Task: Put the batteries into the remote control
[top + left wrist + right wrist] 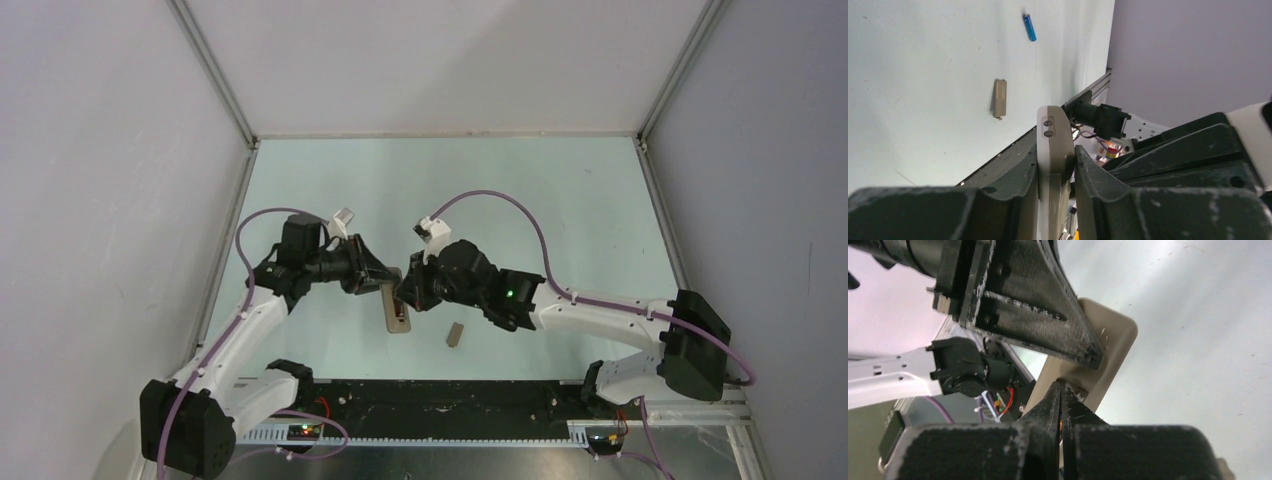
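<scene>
– Between both sets of jaws, from above, sits the remote control (398, 314). The cover piece (455, 334) lies just beside the right jaws.
– And at the left wrist?
– Left jaws clamp the remote edge-on. The blue battery (1030, 27) lies well beyond them on the surface (923, 60).
– Right wrist?
– Right jaws are pinched together at the remote's back. I'd hold the left grip firm and press in gently. The compartment is partly in view, with something dark in it.

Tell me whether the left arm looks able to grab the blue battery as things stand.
Probably not. The left gripper is shut on the remote control, so its fingers are full. The blue battery lies in the open, past the cover piece, with nothing on it; the arm would have to let go first.
</scene>
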